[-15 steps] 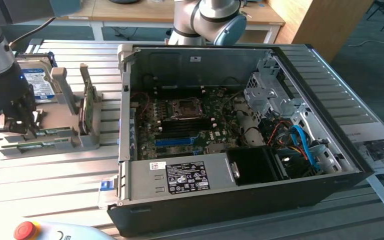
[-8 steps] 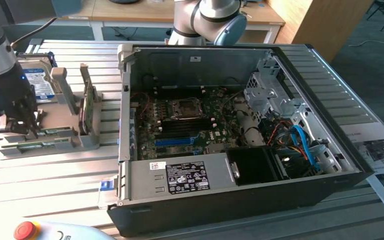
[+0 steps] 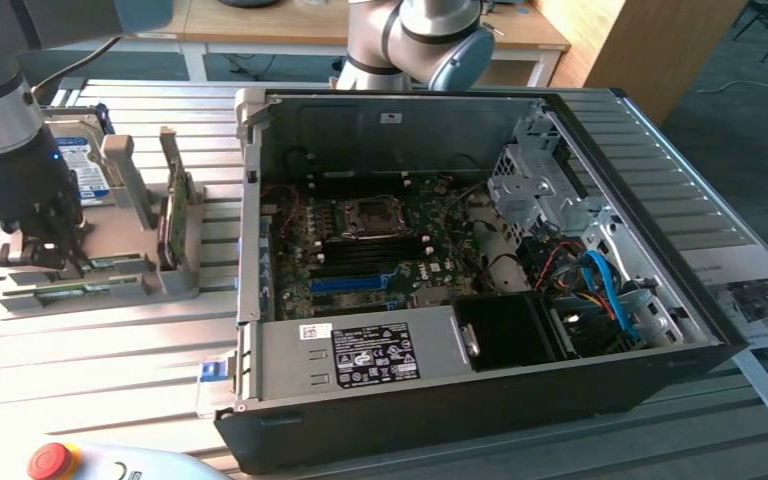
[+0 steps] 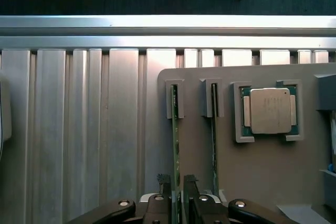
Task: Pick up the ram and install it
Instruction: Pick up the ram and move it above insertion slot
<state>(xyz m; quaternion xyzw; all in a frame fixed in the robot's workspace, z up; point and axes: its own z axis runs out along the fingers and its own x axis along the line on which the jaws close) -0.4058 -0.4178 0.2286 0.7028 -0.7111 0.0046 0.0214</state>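
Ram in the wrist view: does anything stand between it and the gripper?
Nothing visible does. The open gripper straddles the ram, on edge in the holder; the second stick stands beside, outside the jaws.

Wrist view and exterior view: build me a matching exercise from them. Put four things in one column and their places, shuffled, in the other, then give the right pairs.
Things
1. ram
2. CPU chip
3. hard drive
4. red button

Places
A. flat in a square recess of the grey holder
B. bottom corner at the exterior view's left
C. on edge in a slot of that holder, straddled by the open gripper
D. upper part of the exterior view's left, blue-and-white label showing

Pairs: 1-C, 2-A, 3-D, 4-B
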